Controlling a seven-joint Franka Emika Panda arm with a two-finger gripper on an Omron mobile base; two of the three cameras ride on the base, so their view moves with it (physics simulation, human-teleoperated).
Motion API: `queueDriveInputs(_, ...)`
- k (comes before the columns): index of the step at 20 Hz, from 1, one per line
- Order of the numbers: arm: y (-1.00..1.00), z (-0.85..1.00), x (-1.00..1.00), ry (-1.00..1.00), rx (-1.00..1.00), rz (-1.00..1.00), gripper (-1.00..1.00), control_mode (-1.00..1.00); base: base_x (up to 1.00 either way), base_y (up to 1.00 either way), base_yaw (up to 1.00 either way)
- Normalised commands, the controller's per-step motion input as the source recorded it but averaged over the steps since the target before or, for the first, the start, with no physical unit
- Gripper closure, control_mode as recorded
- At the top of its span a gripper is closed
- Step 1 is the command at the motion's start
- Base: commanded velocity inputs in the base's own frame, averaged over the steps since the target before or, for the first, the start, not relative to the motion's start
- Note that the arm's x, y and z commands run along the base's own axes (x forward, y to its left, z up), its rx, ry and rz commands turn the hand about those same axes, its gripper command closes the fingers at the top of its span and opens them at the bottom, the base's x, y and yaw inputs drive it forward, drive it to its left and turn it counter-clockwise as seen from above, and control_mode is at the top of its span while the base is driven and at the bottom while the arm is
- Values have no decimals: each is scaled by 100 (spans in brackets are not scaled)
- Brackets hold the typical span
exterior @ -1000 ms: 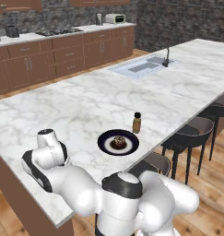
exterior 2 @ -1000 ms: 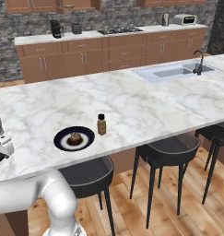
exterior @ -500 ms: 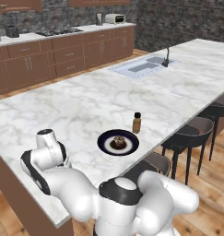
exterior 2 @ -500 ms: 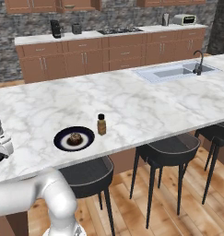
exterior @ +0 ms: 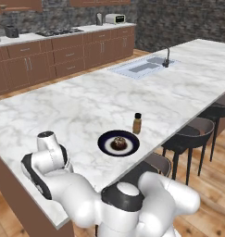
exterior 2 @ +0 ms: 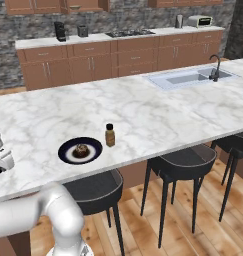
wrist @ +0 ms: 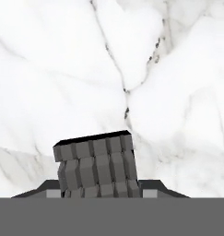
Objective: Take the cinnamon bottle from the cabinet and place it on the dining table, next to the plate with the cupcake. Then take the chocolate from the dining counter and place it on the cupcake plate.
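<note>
Tool [wrist: 98, 193] fingers, spread a second ago, have closed on the chocolate [wrist: 96, 166] against the marble surface [wrist: 132, 69]; I judge it ready to carry to the cupcake plate [exterior: 118, 143].

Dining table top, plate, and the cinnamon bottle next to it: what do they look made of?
Dining table: looks like polished white marble, grey veins. Plate: dark navy, likely glazed ceramic, pale inner ring. Cinnamon bottle: tan-brown body, glass or plastic, can't tell; black cap, probably plastic.
</note>
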Motion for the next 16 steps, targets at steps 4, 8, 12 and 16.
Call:
queueDriveInputs(4,-17,-21,-36,-2,0,0,100,-100,0,0,0)
queueDriveInputs(8,-33,9,-28,0,0,0,100,-100,0,0,0)
queueDriveInputs(12,-42,33,-30,0,3,0,100,-100,0,0,0)
queueDriveInputs(16,-50,39,-26,0,0,0,100,-100,0,0,0)
